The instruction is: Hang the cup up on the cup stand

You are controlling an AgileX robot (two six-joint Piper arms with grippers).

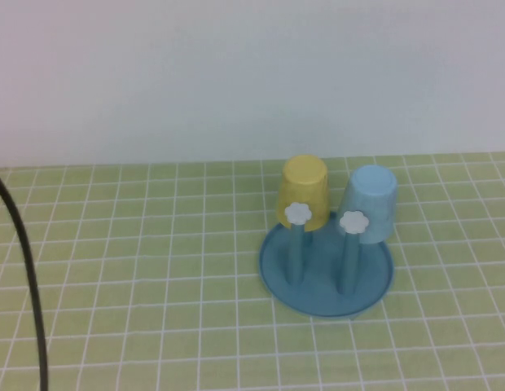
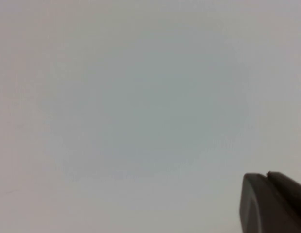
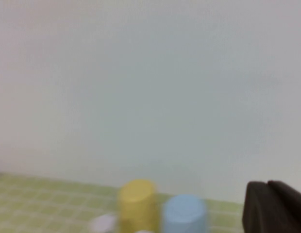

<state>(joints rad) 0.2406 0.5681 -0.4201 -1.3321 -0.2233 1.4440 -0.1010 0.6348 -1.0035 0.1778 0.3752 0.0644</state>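
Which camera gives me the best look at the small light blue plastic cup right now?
The high view: the small light blue plastic cup shows whole, upside down on the round blue pegged stand, beside the yellow cup. The right wrist view catches only its top, beside the shut right gripper. The left wrist view shows only the shut left gripper.

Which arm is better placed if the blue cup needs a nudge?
Right, probably. Its end effector, shut, faces the blue cup on the stand; the left end effector, shut, faces only wall.
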